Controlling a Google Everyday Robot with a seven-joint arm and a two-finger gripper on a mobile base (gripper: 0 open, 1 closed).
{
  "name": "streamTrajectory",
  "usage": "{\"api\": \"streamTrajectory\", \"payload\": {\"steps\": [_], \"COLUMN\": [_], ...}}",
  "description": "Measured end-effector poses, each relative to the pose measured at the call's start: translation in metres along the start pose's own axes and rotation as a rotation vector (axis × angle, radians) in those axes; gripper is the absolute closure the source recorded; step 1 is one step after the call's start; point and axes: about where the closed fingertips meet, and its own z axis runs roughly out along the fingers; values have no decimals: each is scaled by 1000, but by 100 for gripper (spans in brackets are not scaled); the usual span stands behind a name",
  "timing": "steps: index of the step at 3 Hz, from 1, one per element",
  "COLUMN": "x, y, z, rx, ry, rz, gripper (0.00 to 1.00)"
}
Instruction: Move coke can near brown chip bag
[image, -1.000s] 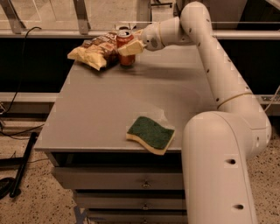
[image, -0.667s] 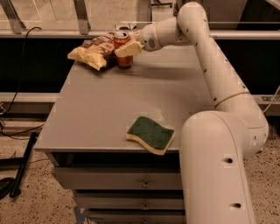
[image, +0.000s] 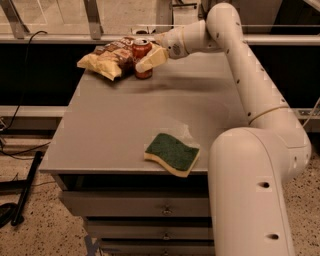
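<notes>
The view held 1 coke can (image: 141, 56), 1 brown chip bag (image: 106, 60), 1 green and yellow sponge (image: 172, 154), 1 grey table (image: 120, 130) and 1 white arm (image: 240, 55) ending in 1 gripper (image: 146, 61).

The gripper sat at the far end of the table, reaching in from the right of the view, level with the can's body. Its pale front end lay across the can's right side but did not grip it. The part behind the can was hidden. The jaws were not clamped on the can but merely set around it, though the width of their gap could not be told.

The coke can stood upright at the jaws with its base on the table. Its silver top showed, and its red side with white script was partly covered by the gripper.

The brown chip bag lay flat just past the can, on the side of it away from the jaws, to the left in the view. Its yellow end pointed further left. The can stood just beside the bag's right end. Whether the 2 touched could not be made out.

The sponge lay well apart from the jaws, at the table's near edge, green face up, with 1 corner over the rim. Drawer fronts (image: 150, 205) showed below that edge.
</notes>
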Motion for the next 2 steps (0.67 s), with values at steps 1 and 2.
{"api": "streamTrajectory", "payload": {"steps": [1,2], "x": [5,7], "y": [-17,-42], "z": [-32,-89], "rx": [81,216], "ry": [22,49], "rz": [1,-5], "gripper": [0,0]}}
